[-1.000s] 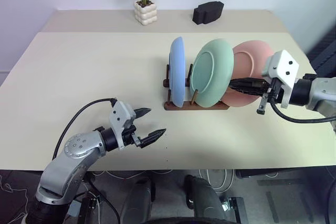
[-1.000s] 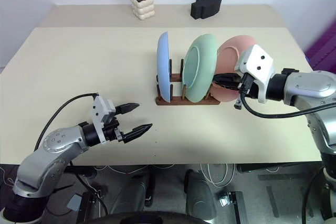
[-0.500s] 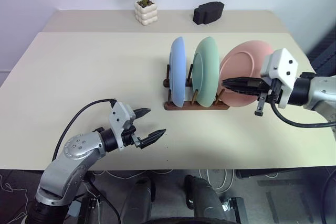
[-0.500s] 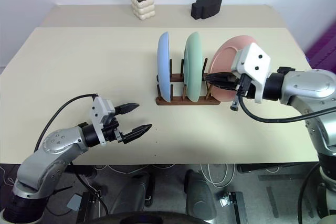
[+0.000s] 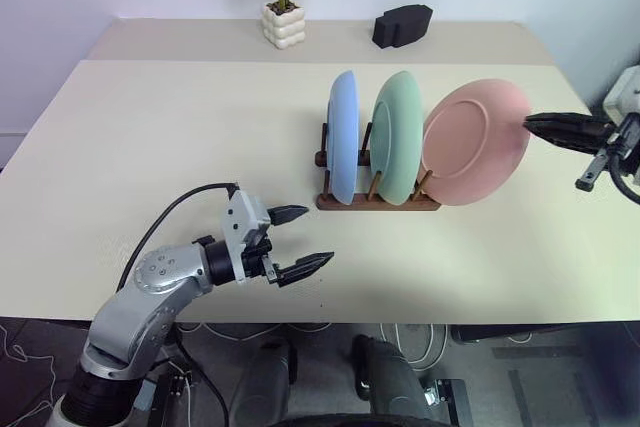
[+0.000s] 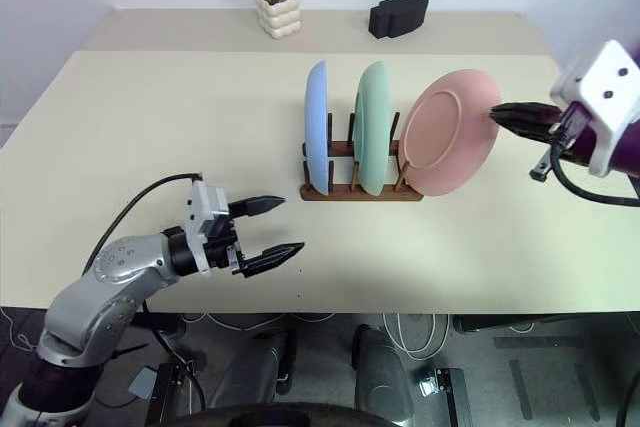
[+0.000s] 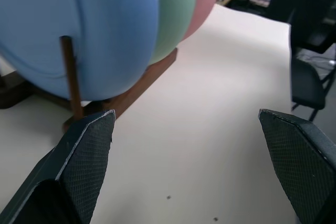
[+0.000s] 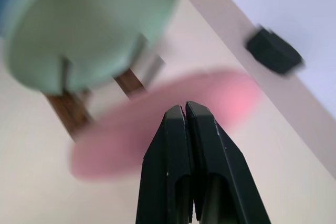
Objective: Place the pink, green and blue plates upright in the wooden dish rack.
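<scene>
A: On the bench (image 5: 150, 127), the wooden dish rack (image 5: 378, 201) carries the blue plate (image 5: 343, 150) and green plate (image 5: 397, 147) upright between its pegs. The pink plate (image 5: 473, 141) leans at the rack's right end, tilted away from the green one.

B: And the arms?

A: The right end effector (image 6: 500, 112), fingers pressed together and holding nothing, hangs just beside the pink plate's rim. The left end effector (image 5: 305, 242) waits near the bench's front edge, fingers spread wide, empty.

B: So which step is this?

A: Likely the last. The pink plate looks only half seated; the next move probably calls for a gentle nudge upright without toppling its neighbours.
</scene>
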Tool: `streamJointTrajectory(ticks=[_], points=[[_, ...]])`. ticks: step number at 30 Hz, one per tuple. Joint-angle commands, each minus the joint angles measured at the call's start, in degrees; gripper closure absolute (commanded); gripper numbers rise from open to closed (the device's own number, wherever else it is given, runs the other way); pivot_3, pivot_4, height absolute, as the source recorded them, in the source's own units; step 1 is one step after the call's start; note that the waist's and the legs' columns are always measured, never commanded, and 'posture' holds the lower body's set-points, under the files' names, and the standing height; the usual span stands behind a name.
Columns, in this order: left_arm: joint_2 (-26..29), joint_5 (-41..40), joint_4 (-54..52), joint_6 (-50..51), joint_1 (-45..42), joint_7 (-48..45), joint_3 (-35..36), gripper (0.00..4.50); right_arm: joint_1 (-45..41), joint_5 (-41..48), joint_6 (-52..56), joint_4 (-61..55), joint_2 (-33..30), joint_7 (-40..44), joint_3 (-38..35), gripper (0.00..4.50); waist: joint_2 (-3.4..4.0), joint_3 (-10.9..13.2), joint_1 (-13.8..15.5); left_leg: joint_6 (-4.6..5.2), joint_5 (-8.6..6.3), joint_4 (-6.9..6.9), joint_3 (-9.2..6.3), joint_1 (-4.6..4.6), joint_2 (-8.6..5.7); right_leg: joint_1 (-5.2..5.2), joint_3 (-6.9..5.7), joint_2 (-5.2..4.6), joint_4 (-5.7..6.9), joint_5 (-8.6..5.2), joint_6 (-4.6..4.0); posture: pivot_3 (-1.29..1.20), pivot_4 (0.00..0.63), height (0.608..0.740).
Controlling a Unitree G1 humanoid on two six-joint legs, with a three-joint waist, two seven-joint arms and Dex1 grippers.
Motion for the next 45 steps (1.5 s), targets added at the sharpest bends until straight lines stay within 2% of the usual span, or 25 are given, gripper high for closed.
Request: streamJointTrajectory(ticks=[1,6,13,20,32,37,40,45], points=[[-0.7,-1.0,-1.6,0.0,-0.9,0.2,-0.9,0.00,1.2,-2.7,-2.9,2.2,-0.5,-0.4,-1.2,4.46,0.02,0.0,0.0,0.00,0.00,0.01,0.01,0.01,0.00,0.02,0.00,0.00,0.00,0.00,0.00,0.00,0.150,0.738],[-1.3,-1.4,-2.8,1.6,-1.6,2.0,-1.0,0.00,0.7,-6.5,-7.3,4.9,1.4,-1.5,5.3,4.46,0.12,-0.1,-0.2,0.00,0.00,0.01,0.03,0.08,-0.01,0.03,0.03,0.05,0.08,0.00,0.00,0.00,0.150,0.738],[-1.2,-2.3,-4.4,3.0,-1.3,4.4,0.1,0.00,-5.7,-4.4,-6.6,2.9,3.6,-1.3,9.9,4.46,0.23,-0.1,-0.1,0.00,0.00,0.05,0.02,0.09,-0.01,0.03,0.06,0.05,0.13,0.01,0.00,0.00,0.150,0.738],[-1.0,-2.7,-4.3,2.8,-1.2,5.2,0.3,0.00,-8.8,-0.7,-4.5,-1.4,4.6,-0.4,10.9,4.46,0.23,-0.1,0.0,0.00,0.00,0.07,0.01,0.07,-0.01,0.04,0.06,0.04,0.13,0.01,0.00,0.00,0.150,0.738],[-0.9,-1.9,-3.2,1.0,-0.4,4.9,0.3,0.00,-7.4,-1.7,-3.3,-0.1,5.9,-2.0,10.5,4.46,0.23,-0.1,0.0,0.00,0.00,0.08,0.02,0.07,-0.04,0.04,0.06,0.05,0.14,0.01,0.00,0.00,0.150,0.738],[0.0,0.6,-0.9,-1.7,1.1,6.5,3.9,0.00,-7.0,-4.5,-8.3,11.6,9.8,-5.2,10.0,4.46,0.19,-0.1,0.0,0.00,0.01,0.11,0.02,0.08,-0.08,0.07,0.07,0.04,0.14,0.01,0.00,0.00,0.150,0.738],[1.6,3.7,2.8,-4.8,3.5,7.8,8.4,0.00,-6.9,-5.7,-12.1,19.8,13.0,-6.4,10.6,4.46,0.20,-0.1,-0.1,0.00,0.01,0.11,0.03,0.11,-0.09,0.08,0.06,0.06,0.16,0.01,-0.01,0.00,0.150,0.738],[1.5,6.8,9.0,-9.7,5.7,9.3,12.7,0.00,-7.3,-5.6,-16.3,27.9,17.4,-6.7,10.7,4.46,0.24,-0.1,-0.3,0.00,0.01,0.09,0.04,0.14,-0.09,0.08,0.07,0.08,0.19,0.02,-0.01,0.00,0.150,0.738]])
